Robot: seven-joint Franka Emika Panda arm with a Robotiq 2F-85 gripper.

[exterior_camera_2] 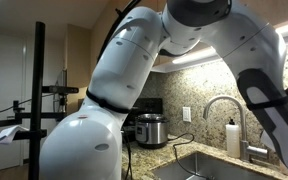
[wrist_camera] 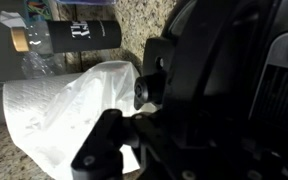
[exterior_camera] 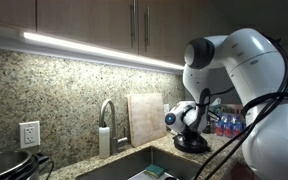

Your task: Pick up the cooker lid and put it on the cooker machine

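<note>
Granite bench (exterior_camera: 167, 150): tool (exterior_camera: 191, 138) sits low by a white plastic bag (wrist_camera: 54, 105), its opening too blurred to tell. Cooker (exterior_camera_2: 149, 128) is well apart, lid not clearly seen. Probably search/approach; next move needs the lid located

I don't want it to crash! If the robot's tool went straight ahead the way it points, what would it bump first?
Most likely the white plastic bag, lying just ahead of the tool in the wrist view. The black bottle is farther back. Depth is hard to judge.
</note>
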